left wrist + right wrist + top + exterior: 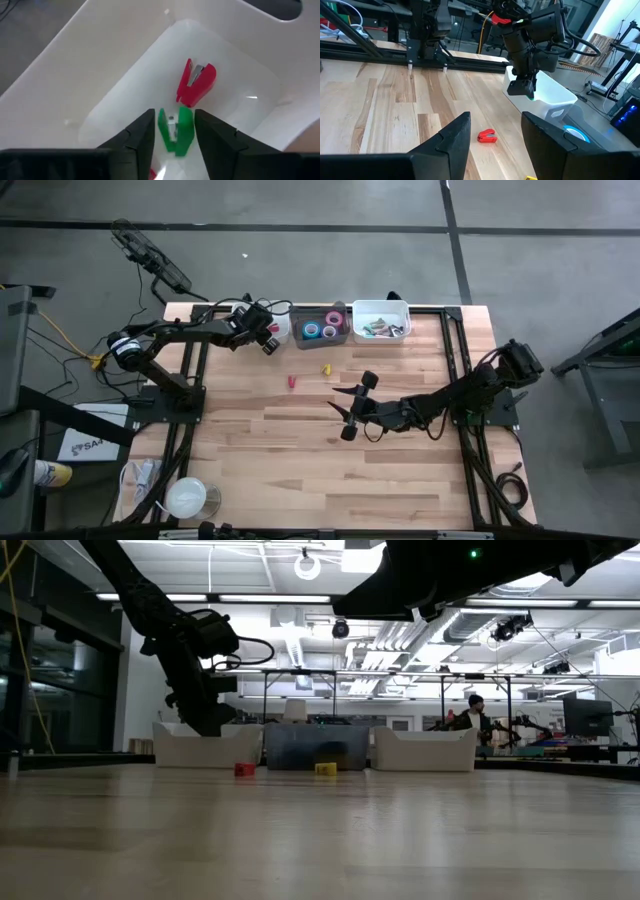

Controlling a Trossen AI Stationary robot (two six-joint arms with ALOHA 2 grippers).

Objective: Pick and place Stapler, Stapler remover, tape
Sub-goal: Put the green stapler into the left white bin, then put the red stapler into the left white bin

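Note:
My left gripper (pixel 174 117) reaches slanting down into the white bin (pixel 278 332) at the table's far left and is open. A small green stapler (pixel 176 131) sits between its fingers, with a narrow gap on each side. A red stapler (pixel 195 82) lies on the bin's floor beyond it. The tape rolls (pixel 322 330) lie in the grey middle bin (pixel 300 315). My right gripper (pixel 345 408) hovers open over mid-table with nothing between its fingers. A small red stapler (pixel 487 136) and a yellow one (pixel 325 368) lie on the wood ahead of it.
A second white bin (pixel 400 308) holding small items stands right of the grey bin at the far edge. A clear container (pixel 188 498) sits on the table at the near left corner. Open wood lies toward the near edge. A person (pixel 474 712) sits in the room beyond.

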